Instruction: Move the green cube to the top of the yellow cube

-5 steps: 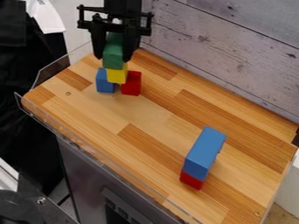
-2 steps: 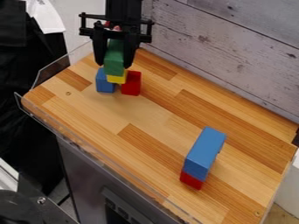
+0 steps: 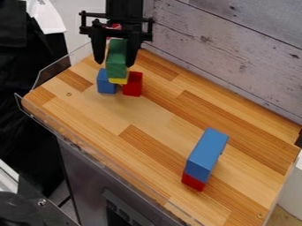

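Touchdown, apparently, for oblong green block (image 3: 117,62) on yellow cube (image 3: 119,81).
Now lower, with black two-finger gripper (image 3: 114,63) parted around it; looks placed, needs only clean retreat.

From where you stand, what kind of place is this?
Probably a robot lab or workshop: a black robot arm hangs over a wooden work surface with clear plastic edging, and coloured blocks are set out for stacking.
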`<state>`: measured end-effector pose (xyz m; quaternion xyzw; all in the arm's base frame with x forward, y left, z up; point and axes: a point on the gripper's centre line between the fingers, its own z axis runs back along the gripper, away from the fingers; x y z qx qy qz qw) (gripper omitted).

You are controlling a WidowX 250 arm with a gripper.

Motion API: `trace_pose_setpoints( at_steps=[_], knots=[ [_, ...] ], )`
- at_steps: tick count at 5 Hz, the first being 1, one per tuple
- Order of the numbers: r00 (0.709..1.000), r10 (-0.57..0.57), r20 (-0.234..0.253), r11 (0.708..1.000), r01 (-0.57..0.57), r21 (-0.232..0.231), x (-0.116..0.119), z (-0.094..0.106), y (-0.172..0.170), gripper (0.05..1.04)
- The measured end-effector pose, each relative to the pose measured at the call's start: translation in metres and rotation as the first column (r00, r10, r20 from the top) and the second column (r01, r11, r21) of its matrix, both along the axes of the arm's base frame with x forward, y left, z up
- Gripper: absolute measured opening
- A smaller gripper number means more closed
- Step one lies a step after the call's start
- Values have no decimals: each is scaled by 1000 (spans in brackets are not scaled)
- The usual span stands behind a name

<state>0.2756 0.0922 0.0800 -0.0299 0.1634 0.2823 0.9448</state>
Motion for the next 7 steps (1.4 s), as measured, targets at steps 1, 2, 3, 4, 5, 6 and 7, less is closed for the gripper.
trace_pose_setpoints(
  at_steps=[1,2,3,4,5,6,7],
  knots=[
    [1000,4,-2,1000,-4,-7,0,0,0,1002],
    [1000,14,-12,1000,-14,-9,-2,0,1,999],
    [1000,-3,25,1000,2,28,-2,18,-2,999],
    [991,-79,104,993,68,100,-2,51,-21,999],
    [974,-199,105,972,183,147,-23,59,-57,999],
    [961,-262,90,961,251,112,-44,45,-92,999],
    [948,-309,78,949,302,87,-56,29,-121,999]
  ],
)
